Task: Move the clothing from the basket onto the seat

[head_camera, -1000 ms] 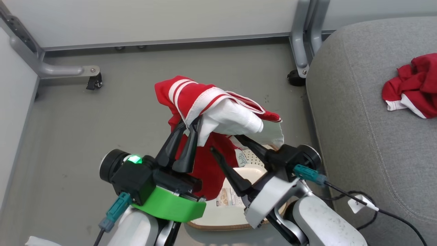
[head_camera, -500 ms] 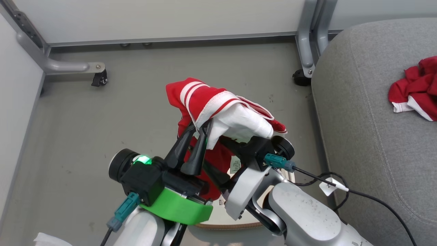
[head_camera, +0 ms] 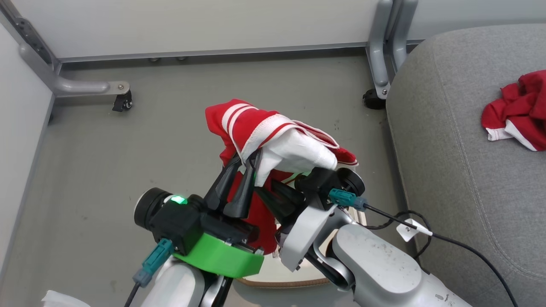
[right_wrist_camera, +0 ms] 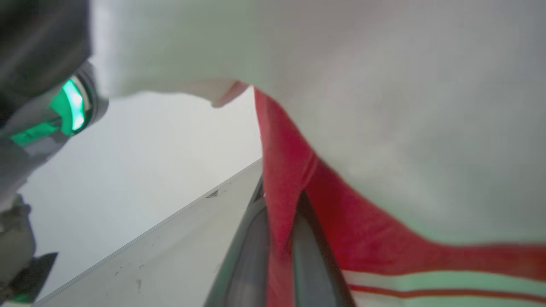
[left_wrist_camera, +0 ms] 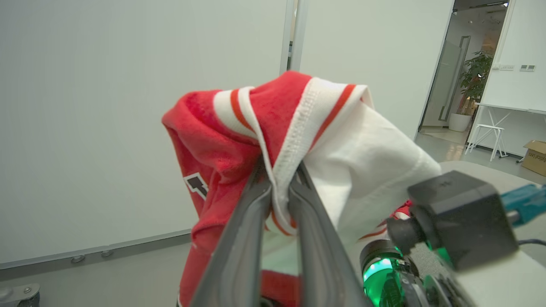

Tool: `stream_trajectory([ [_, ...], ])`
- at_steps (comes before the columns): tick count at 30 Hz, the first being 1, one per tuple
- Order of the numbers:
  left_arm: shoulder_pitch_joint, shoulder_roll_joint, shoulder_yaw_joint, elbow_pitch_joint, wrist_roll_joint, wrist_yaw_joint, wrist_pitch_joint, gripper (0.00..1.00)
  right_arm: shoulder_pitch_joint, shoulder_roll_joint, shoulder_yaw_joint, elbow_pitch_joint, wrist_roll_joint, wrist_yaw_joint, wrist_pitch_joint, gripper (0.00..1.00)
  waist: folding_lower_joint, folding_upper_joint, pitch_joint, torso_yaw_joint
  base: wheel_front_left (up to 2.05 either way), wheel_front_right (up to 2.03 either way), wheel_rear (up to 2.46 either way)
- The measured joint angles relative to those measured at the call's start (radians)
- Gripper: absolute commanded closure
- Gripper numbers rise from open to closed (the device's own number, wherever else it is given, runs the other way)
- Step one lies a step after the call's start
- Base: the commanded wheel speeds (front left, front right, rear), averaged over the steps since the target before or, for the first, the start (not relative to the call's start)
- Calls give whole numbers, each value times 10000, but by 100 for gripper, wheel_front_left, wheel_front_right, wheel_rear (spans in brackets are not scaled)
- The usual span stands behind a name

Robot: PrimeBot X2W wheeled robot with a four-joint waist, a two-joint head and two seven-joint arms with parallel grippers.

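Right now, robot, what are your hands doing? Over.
Left hand shut on jersey. Right hand shut on it too. Jersey held above basket, not yet on seat. Another red garment lies on seat.

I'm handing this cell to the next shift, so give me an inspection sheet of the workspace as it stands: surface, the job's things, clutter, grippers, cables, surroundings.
Surface: grey floor, faintly scuffed.
Job's things: red and white jersey held up above the basket; another red garment lies crumpled on the grey seat.
Clutter: white scrap at the lower left edge, kind unclear.
Grippers: left gripper shut on the jersey's striped hem; right gripper shut on a red fold of it.
Cables: black cable with a white tag runs from the right wrist along the seat's edge.
Surroundings: pale wall panels; grey frame legs on castors.
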Motion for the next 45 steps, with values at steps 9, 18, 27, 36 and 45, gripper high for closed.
stream_trajectory([
  [9,9,136,19,222,188,313,134,0,-101,6,-368,73,-159,0,-267,100,1,0,-5,-9,0,0,0],
  [18,496,802,-272,222,376,230,541,0,-97,-10,-811,236,-472,-2,-393,100,1,0,-107,10,0,0,0],
  [27,1001,1277,-779,311,477,52,1131,0,20,-77,-1116,387,-713,-2,-426,100,0,0,-201,82,0,0,0],
  [36,1125,1344,-863,372,518,148,1187,0,95,-171,-1329,405,-817,-2,-412,100,0,0,-221,-126,0,0,0],
  [45,1097,1440,-901,222,539,157,1183,0,144,-209,-1712,326,-926,-2,-410,100,1,0,-58,-977,0,0,0],
])
